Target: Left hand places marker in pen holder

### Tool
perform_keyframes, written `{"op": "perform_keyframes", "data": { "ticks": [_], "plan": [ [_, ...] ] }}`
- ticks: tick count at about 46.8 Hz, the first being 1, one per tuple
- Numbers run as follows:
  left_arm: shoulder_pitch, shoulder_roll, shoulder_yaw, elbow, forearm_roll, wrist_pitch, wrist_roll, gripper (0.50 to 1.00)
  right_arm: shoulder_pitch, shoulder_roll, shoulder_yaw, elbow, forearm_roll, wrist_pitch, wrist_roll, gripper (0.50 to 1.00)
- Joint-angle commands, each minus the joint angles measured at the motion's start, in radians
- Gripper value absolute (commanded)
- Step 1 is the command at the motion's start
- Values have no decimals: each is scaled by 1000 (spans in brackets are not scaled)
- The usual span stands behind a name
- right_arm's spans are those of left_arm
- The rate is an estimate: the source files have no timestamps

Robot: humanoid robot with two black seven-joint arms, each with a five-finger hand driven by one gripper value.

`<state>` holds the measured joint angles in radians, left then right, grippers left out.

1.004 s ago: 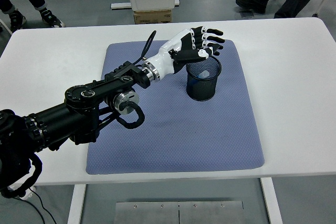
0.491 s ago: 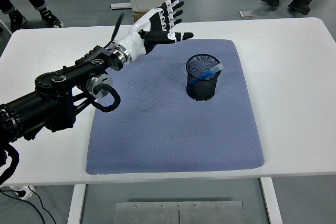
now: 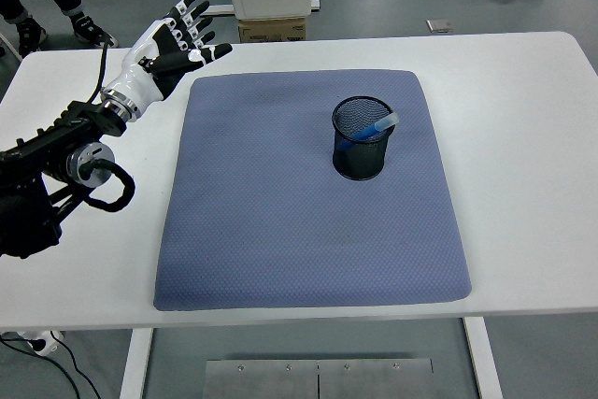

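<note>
The marker (image 3: pixel 375 127) is seen leaning inside the black mesh pen holder (image 3: pixel 362 138) on a blue mat (image 3: pixel 280 221) covering the white desk (image 3: pixel 523 156). The left hand (image 3: pixel 168 49) is held spread and empty over the desk's far left, well apart from the holder.

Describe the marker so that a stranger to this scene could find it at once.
On the white table lies a blue-grey rectangular mat. On its upper right part stands a black mesh pen holder. The blue marker leans inside, the only thing in the holder.
</note>
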<state>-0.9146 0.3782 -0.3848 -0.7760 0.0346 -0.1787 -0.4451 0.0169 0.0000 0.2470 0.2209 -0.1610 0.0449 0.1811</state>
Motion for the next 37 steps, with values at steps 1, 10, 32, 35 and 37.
{"op": "perform_keyframes", "data": {
  "ticks": [1, 10, 32, 35, 37],
  "plan": [
    [40, 7, -42, 12, -38, -5, 2, 1000, 0, 0, 0, 0, 0, 0, 0, 1000],
    [111, 41, -121, 12, -108, -34, 3, 1000, 0, 0, 0, 0, 0, 0, 0, 1000],
    [195, 114, -184, 14, -130, -56, 2, 1000, -2, 0, -8, 3, -9, 1, -2, 1000],
    [195, 113, -184, 14, -130, -56, 2, 1000, -2, 0, -8, 11, -5, 9, -2, 1000],
    [197, 113, -184, 14, -128, -56, 2, 1000, -2, 0, -8, 11, -5, 9, -2, 1000]
  ]
}}
